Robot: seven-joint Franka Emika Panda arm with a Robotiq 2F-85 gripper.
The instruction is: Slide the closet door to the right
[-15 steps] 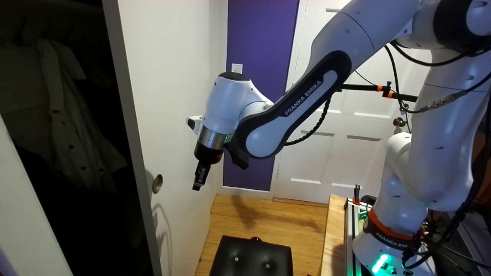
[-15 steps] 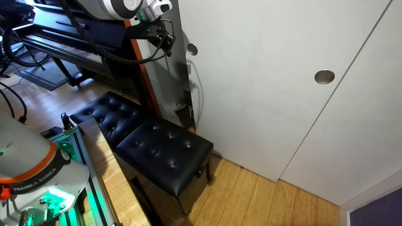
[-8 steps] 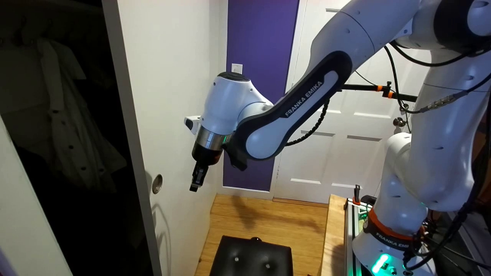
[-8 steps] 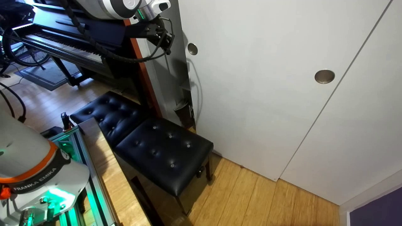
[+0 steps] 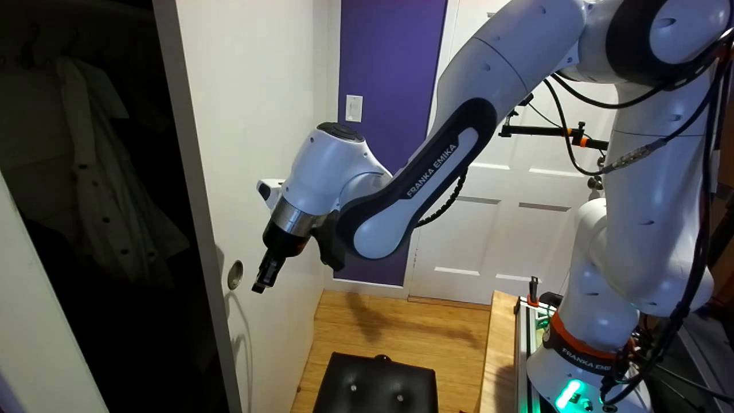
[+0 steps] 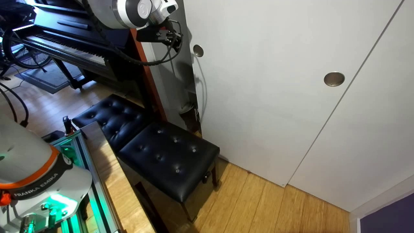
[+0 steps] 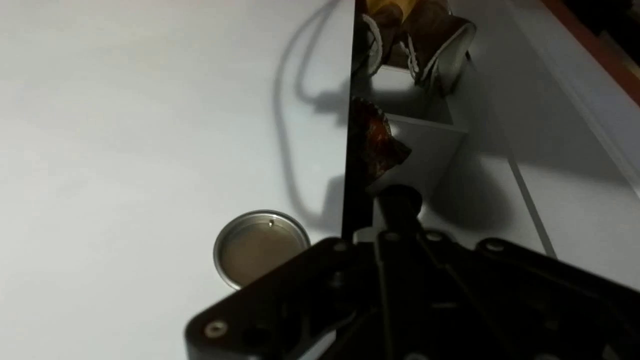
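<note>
The closet door (image 5: 266, 143) is a tall flat white panel. It also shows in an exterior view (image 6: 258, 97) and fills the left of the wrist view (image 7: 150, 150). A round recessed finger pull (image 5: 235, 275) sits near its free edge and shows in the wrist view (image 7: 262, 248), partly covered by the gripper linkage. My gripper (image 5: 261, 287) is shut, with nothing seen between its fingers. In the wrist view, the fingertips (image 7: 398, 202) lie to the right of the door's edge, over the dark closet opening. I see no contact with the door.
The dark closet opening (image 5: 114, 321) holds a hanging light coat (image 5: 109, 189). A black tufted bench (image 6: 171, 155) stands below the arm by the door. A second finger pull (image 6: 334, 79) is near the panel seam. The robot's wooden table (image 6: 113, 168) and a piano (image 6: 71, 42) are nearby.
My gripper has moved toward the door's free edge and finger pull, left and slightly down in an exterior view, and the arm has tilted. The door has not moved.
</note>
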